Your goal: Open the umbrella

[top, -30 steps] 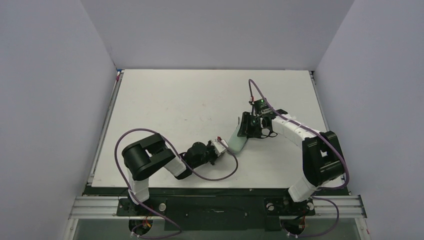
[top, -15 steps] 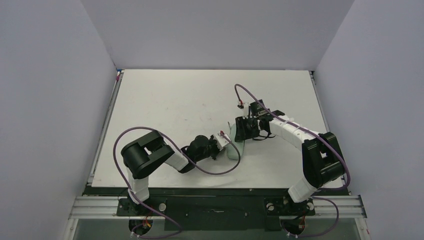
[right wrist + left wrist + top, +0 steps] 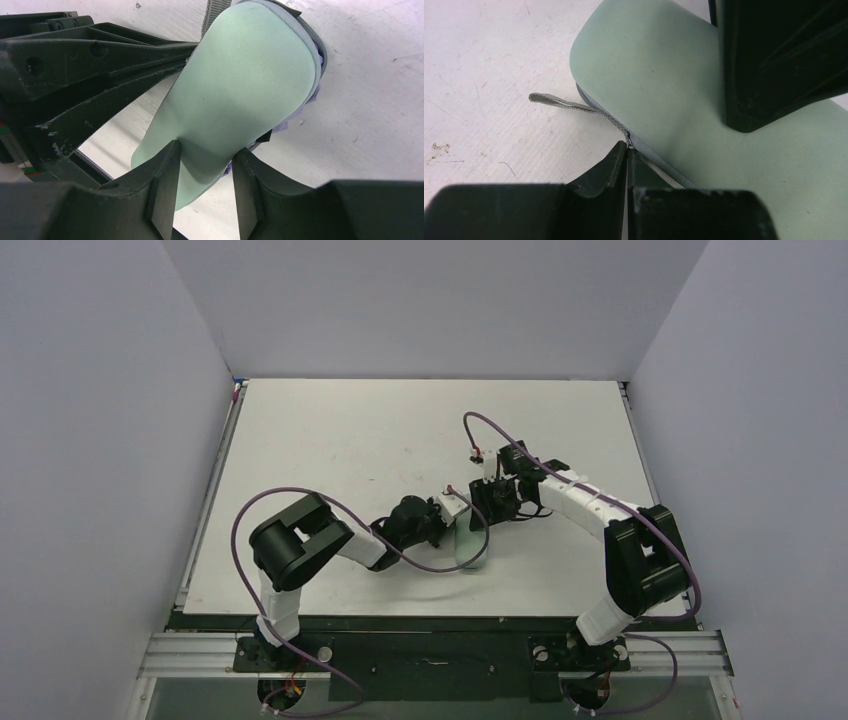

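Left gripper (image 3: pixel 627 150): closed, its two tips pressed flat together with no gap. They sit against the umbrella (image 3: pixel 659 85) at its seam (image 3: pixel 659 161), right where a thin grey strap (image 3: pixel 569 104) joins it. Whether the strap's root is pinched between them cannot be told.
Right gripper (image 3: pixel 207 150): clamped on one end of the umbrella, one finger (image 3: pixel 162 190) on each side of the pale-green case, both touching it. The case widens out beyond the tips.
Umbrella: packed, a pale-green oblong on the table (image 3: pixel 330 440). In the overhead view it lies a little toward 5 o'clock from the table's middle, its long axis running roughly 12 to 6 o'clock.
Grippers around it: overhead, the left one meets the case at its 10 o'clock side and the right one at its 12 to 1 o'clock end. The two wrists stand just beside each other.
Strap: lies loose on the table, trailing toward 10 o'clock from the closed tips in the left wrist view.
Seam: a grey edge band along the case. In the right wrist view a sliver of lavender fabric (image 3: pixel 299 116) shows beside it at the case's 4 o'clock side.
Cable (image 3: pixel 440 568): purple, from the left arm, curving over the table past the case's 6 o'clock end.
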Robot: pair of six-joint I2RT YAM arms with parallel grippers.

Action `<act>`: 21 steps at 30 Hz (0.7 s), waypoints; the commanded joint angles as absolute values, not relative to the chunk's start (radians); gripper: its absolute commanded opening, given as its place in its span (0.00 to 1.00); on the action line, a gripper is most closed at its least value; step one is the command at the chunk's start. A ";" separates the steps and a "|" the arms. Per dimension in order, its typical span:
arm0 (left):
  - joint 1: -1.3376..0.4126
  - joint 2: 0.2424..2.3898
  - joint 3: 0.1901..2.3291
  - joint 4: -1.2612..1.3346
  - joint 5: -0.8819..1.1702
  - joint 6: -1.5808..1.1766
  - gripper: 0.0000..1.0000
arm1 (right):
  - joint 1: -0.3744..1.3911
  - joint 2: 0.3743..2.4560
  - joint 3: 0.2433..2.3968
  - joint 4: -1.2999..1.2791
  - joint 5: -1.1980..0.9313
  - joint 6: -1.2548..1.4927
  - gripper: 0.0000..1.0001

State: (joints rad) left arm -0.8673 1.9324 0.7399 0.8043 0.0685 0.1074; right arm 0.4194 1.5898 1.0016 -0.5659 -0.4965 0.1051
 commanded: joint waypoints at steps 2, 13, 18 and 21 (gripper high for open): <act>-0.827 1.887 0.712 0.863 0.041 0.124 0.06 | 0.405 1.572 1.050 -0.685 -0.485 0.070 0.41; -0.727 1.571 0.630 0.641 0.103 0.074 0.97 | 0.378 1.541 1.068 -0.634 -0.641 0.181 0.56; -0.605 1.455 0.634 0.499 0.202 -0.003 0.97 | 0.395 1.541 1.046 -0.534 -0.710 0.285 0.54; -0.518 1.417 0.650 0.440 0.269 -0.084 0.97 | 0.405 1.553 1.066 -0.481 -0.752 0.345 0.51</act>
